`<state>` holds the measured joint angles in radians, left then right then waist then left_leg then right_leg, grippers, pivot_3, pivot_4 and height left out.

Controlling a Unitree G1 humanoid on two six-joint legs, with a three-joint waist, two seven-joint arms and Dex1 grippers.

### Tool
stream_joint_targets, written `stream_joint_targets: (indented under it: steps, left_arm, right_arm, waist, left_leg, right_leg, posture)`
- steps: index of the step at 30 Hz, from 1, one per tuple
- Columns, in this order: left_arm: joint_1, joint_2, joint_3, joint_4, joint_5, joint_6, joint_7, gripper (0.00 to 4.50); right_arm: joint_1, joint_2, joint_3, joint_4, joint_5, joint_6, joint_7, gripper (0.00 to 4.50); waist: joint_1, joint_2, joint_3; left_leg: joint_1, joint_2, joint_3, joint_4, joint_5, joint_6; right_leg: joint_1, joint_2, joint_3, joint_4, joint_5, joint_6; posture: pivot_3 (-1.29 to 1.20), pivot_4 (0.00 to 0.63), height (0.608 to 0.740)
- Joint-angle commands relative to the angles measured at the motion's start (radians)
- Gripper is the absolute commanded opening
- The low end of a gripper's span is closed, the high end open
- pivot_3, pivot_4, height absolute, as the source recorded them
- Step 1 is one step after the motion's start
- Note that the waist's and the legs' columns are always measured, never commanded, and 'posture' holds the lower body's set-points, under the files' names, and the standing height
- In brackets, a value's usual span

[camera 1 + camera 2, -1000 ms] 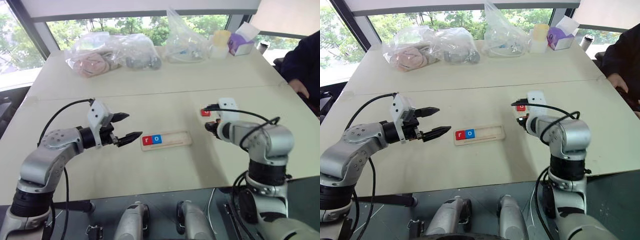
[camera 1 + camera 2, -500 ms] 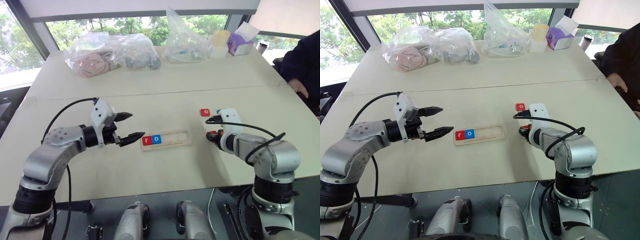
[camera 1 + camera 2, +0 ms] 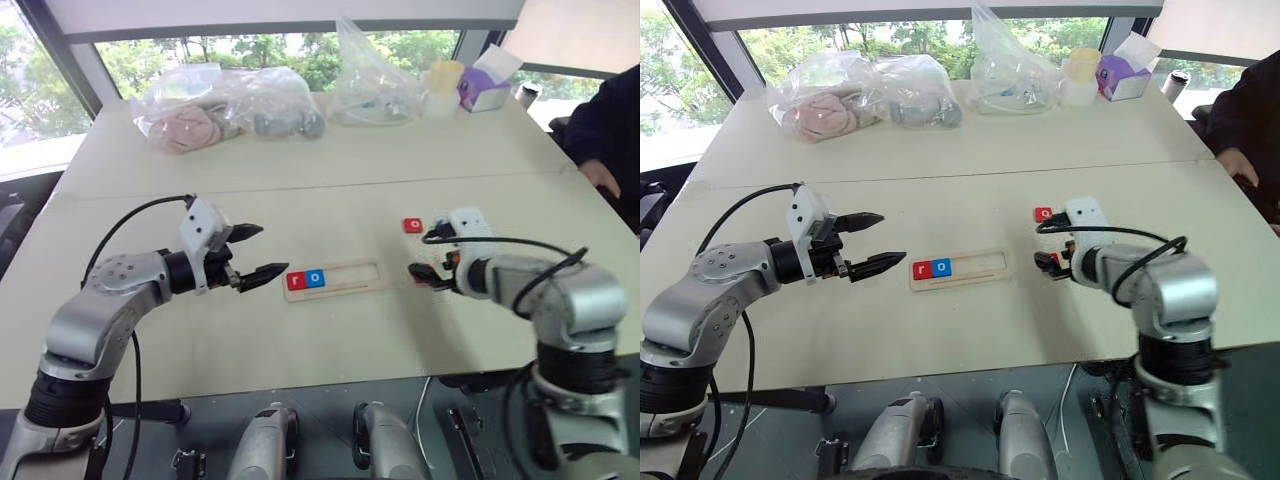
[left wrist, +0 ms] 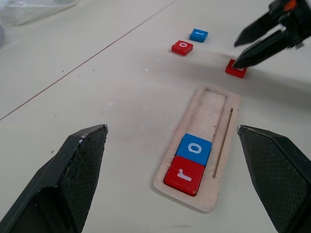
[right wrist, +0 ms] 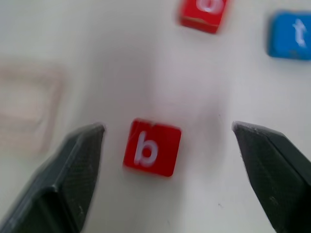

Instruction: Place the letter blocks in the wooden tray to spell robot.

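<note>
The wooden tray (image 3: 350, 277) lies mid-table, with a red "r" block (image 4: 184, 175) and a blue "o" block (image 4: 196, 149) side by side at its left end. To the tray's right, a red "b" block (image 5: 152, 147) lies flat on the table. My right gripper (image 5: 167, 127) hangs open just above it, one finger on each side and neither touching. Farther back lie a red "o" block (image 5: 204, 12) and a blue "t" block (image 5: 291, 41). My left gripper (image 3: 272, 250) stands open and empty just left of the tray's end.
Clear plastic bags (image 3: 220, 105) of items, a yellow cup (image 3: 443, 75) and a purple tissue box (image 3: 485, 85) stand along the far edge. A person's dark sleeve and hand (image 3: 605, 130) rest at the table's right side.
My right gripper has gone from shut to open and its wrist has turned. The red "b" block now lies on the table between its fingers. The left arm has stayed put.
</note>
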<state>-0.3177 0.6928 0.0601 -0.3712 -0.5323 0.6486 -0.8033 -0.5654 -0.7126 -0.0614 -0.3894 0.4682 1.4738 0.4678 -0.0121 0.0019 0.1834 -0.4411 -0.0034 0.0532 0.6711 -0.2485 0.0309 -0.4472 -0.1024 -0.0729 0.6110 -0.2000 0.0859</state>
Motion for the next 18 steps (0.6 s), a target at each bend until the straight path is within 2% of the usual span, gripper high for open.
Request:
stream_joint_targets:
  steps: [1,3,6,9,12,18]
  left_arm:
    - [-0.01,0.01,0.018,-0.025,0.0,-0.01,0.004,4.5]
    - [-0.011,0.009,0.019,-0.026,0.001,-0.013,0.006,4.5]
    - [-0.01,0.015,0.017,-0.026,0.004,-0.017,0.002,4.5]
    - [-0.021,0.015,0.014,-0.021,0.005,-0.016,0.001,4.5]
    - [-0.032,0.009,0.022,-0.022,-0.007,-0.009,0.007,4.5]
    - [-0.014,0.023,0.035,-0.048,-0.017,0.005,0.012,4.5]
  right_arm:
    - [-0.005,-0.202,0.101,0.04,-0.005,-0.37,0.352,4.46]
    - [0.032,-0.288,0.155,0.112,-0.09,-0.653,0.495,4.46]
    - [0.049,-0.36,0.294,0.283,-0.334,-1.131,0.583,4.46]
    - [-0.007,-0.335,0.361,0.492,-0.412,-1.37,0.69,4.46]
    - [-0.074,-0.293,0.389,0.67,-0.44,-1.512,0.788,4.46]
    - [-0.164,-0.196,0.373,0.891,-0.439,-1.6,0.886,4.46]
  waist:
    - [0.001,-0.001,0.0]
    - [0.001,-0.002,0.001]
    - [0.0,-0.004,0.002]
    - [0.0,-0.005,0.003]
    - [0.0,-0.004,0.005]
    - [0.003,-0.006,0.006]
  left_leg:
    - [0.0,0.0,0.0,0.0,0.0,0.0]
    - [0.001,0.0,0.0,-0.001,0.0,0.0]
    - [0.001,0.0,0.0,-0.001,0.0,0.0]
    - [0.002,0.0,0.002,0.001,0.0,0.0]
    - [0.001,0.001,0.002,0.005,0.0,0.0]
    - [0.001,0.001,0.001,0.009,0.0,0.0]
  right_leg:
    - [0.0,0.0,0.0,0.0,-0.001,0.001]
    - [0.001,0.001,0.0,-0.001,-0.002,0.003]
    - [0.002,0.0,0.0,-0.001,-0.003,0.004]
    - [0.002,0.0,0.0,-0.001,-0.003,0.004]
    - [0.002,0.0,0.0,0.001,-0.001,0.002]
    - [0.004,0.0,0.0,0.002,0.001,-0.001]
  posture:
    - [0.0,0.15,0.725]
    - [0.0,0.15,0.725]
    - [0.0,0.15,0.725]
    - [0.0,0.15,0.725]
    - [0.0,0.15,0.725]
    - [0.0,0.15,0.725]
